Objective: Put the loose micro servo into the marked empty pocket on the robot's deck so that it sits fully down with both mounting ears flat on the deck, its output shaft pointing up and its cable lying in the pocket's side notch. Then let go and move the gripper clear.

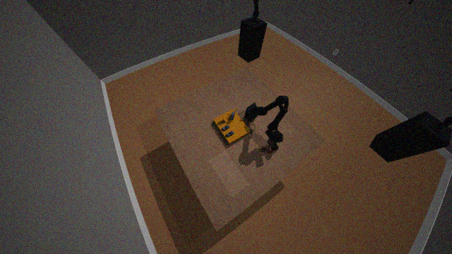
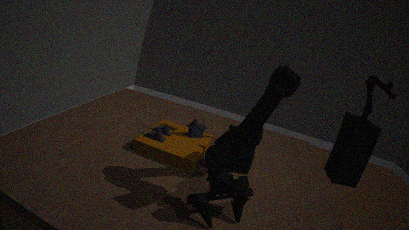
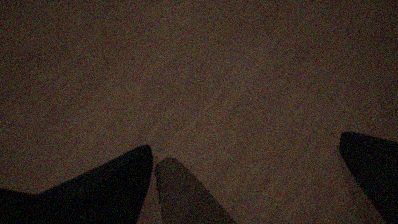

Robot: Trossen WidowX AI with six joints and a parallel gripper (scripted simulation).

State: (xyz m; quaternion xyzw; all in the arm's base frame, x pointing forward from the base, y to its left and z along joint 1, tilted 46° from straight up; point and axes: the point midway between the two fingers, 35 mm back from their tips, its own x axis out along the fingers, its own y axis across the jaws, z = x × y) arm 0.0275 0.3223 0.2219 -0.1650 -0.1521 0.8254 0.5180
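2 black boxes (image 1: 251,39) nr walls (image 1: 53,123)
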